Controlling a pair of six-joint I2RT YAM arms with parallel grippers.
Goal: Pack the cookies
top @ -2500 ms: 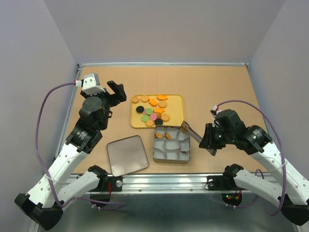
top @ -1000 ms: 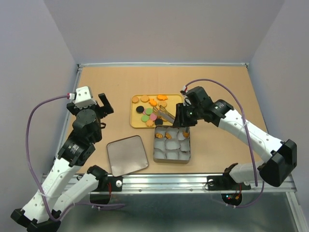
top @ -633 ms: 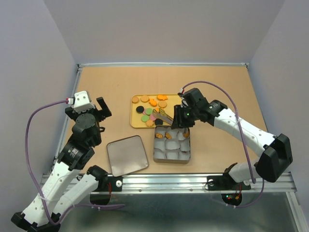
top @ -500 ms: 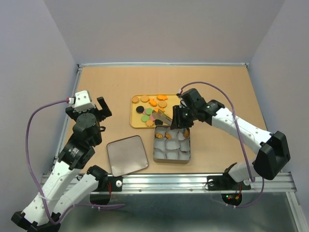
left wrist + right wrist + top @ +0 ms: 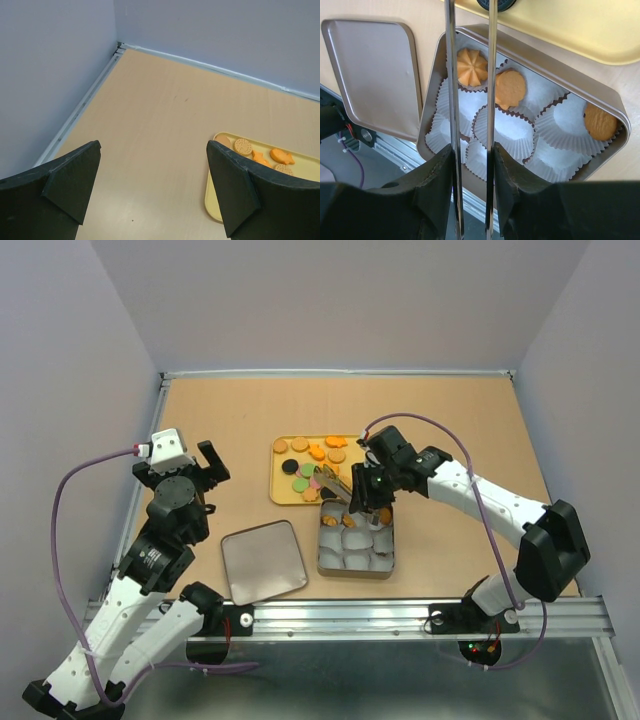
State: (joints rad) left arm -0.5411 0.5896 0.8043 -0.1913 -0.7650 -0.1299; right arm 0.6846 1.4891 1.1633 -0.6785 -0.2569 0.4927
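Cookies [image 5: 307, 469] in tan, green, pink and black lie on a yellow tray [image 5: 284, 493]. Three tan-orange cookies [image 5: 510, 88] sit in white paper cups in the brown tin [image 5: 355, 574]. My right gripper [image 5: 366, 492] hovers over the tin's far edge, shut on metal tongs [image 5: 451, 100]. The two tong blades reach out over the tray, with a narrow gap between them. Their tips pass out of the right wrist view, and I cannot tell whether they hold anything. My left gripper [image 5: 186, 466] stands open and empty, left of the tray. More cookies [image 5: 243, 146] show in the left wrist view.
The tin's lid [image 5: 263, 560] lies flat to the left of the tin, near the front edge. Purple-grey walls close in the table on three sides. The right arm's cable [image 5: 440, 430] arcs above the right forearm.
The right arm has swung left, carrying the tongs further over the tray, and the blades have moved slightly apart. The left arm has also moved.
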